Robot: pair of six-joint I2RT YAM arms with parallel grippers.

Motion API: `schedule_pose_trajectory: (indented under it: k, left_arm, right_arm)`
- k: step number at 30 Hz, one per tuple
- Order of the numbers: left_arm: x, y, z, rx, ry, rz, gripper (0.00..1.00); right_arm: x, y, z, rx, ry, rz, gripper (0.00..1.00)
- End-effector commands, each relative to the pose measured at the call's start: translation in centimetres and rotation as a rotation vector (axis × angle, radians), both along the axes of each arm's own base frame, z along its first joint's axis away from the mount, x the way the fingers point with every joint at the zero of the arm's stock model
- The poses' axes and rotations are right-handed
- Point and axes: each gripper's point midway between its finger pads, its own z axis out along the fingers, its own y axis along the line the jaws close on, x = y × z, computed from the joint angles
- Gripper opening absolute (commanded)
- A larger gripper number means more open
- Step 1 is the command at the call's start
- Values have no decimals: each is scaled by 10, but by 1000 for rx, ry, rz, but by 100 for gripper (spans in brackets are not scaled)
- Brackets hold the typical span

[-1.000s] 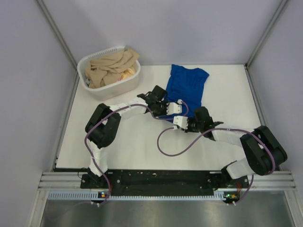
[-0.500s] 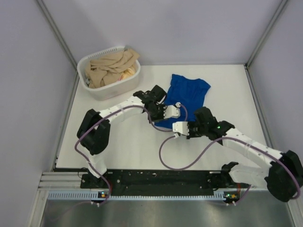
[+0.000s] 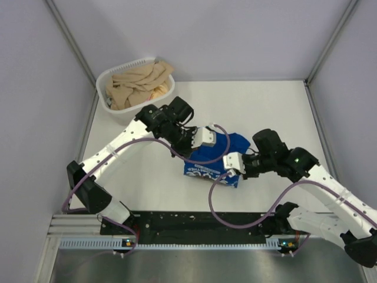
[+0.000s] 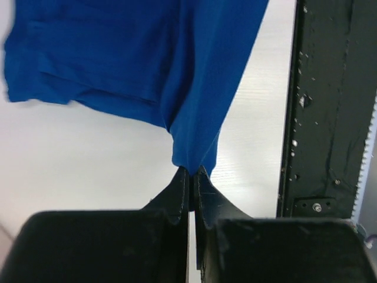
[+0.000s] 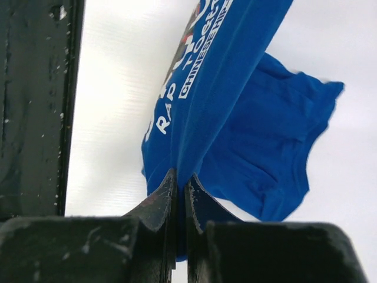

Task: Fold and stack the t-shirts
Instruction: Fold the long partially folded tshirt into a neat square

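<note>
**A:** What was seen nearest the arm bases?

**B:** A black rail was seen along the near edge of the white table. Just beyond it, near the middle of the table and between the two arms, one blue t-shirt was held by both grippers.

**A:** How was it gripped?

**B:** The left gripper was pressed together on a bunched point of plain blue cloth, and the fabric was fanned out away from the fingertips. The right gripper was likewise pinched tight on a fold of the same shirt. A panel printed with white lettering was stretched away from it, and a looser mass of cloth was seen hanging behind.

**A:** Was the shirt laid flat?

**B:** No. From above it was seen gathered into a crumpled band between the two wrists. The printed strip was turned toward the bases, and the rest was bunched toward the right wrist. Whether any part of it was touching the table could not be told.

**A:** And what was noted farther back?

**B:** A white laundry basket was seen at the far left corner, well apart from the shirt. Tan garments were heaped in it, and some were draped over the rim.
</note>
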Motion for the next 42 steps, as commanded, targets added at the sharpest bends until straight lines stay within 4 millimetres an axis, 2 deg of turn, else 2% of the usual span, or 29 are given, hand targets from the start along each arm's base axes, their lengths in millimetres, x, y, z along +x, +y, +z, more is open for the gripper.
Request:
schedule_pose_trajectory:
  k: [1,6,8,9,10,12,14,18,21,23,26,29,30,31,32,34,35,37,38,40,42]
  left_arm:
    - [42,0,27,-28,-108,157,0]
    - [101,-4,8,17,-158,270,0]
    - [133,-6,2,27,-189,336,0]
    - [154,-7,-7,41,-207,381,0]
    - [169,-6,-3,34,-235,420,0]
    - [197,-8,-18,62,-250,468,0]
    - [216,-12,-26,70,-272,490,0]
    - [240,-18,-53,104,-305,514,0]
    - [259,-15,-72,150,-344,553,0]
    - [268,-14,-86,181,-360,568,0]
    - [279,-15,-101,202,-370,583,0]
    - [294,-20,-112,195,-403,614,32]
    - [300,-20,-113,198,-425,628,40]
    - [309,-16,-107,205,-466,661,45]
    - [315,-13,-104,214,-491,683,50]
    - [319,-11,-84,192,-522,712,52]
    - [318,-9,-73,177,-532,720,53]
    - [310,-6,-53,138,-545,731,56]
    - [300,-2,-53,137,-532,727,56]
    - [281,2,-48,109,-499,708,58]
    - [260,6,-53,97,-453,691,60]
  right_arm:
    - [23,-7,13,44,64,-143,0]
    - [74,-19,5,63,110,-341,0]
    - [97,-24,0,85,161,-436,0]
    - [107,-26,-3,91,190,-481,0]
    - [117,-31,-8,89,222,-525,0]
    - [134,-39,-17,89,257,-591,0]
    - [155,-47,-24,111,279,-663,0]
    - [188,-56,-45,122,307,-733,0]
    - [210,-62,-63,106,327,-796,0]
    - [225,-65,-73,117,332,-838,2]
    - [246,-71,-89,117,317,-903,11]
    - [266,-87,-105,82,294,-1046,24]
    - [273,-94,-107,91,298,-1136,32]
    - [282,-97,-99,125,295,-1203,43]
    - [288,-98,-92,159,299,-1242,48]
    - [294,-99,-71,241,313,-1326,50]
    - [294,-98,-60,289,330,-1370,53]
    - [282,-97,-51,350,394,-1457,59]
    - [274,-97,-48,372,424,-1485,62]
    - [253,-95,-55,413,512,-1556,75]
    - [231,-85,-69,446,633,-1573,87]
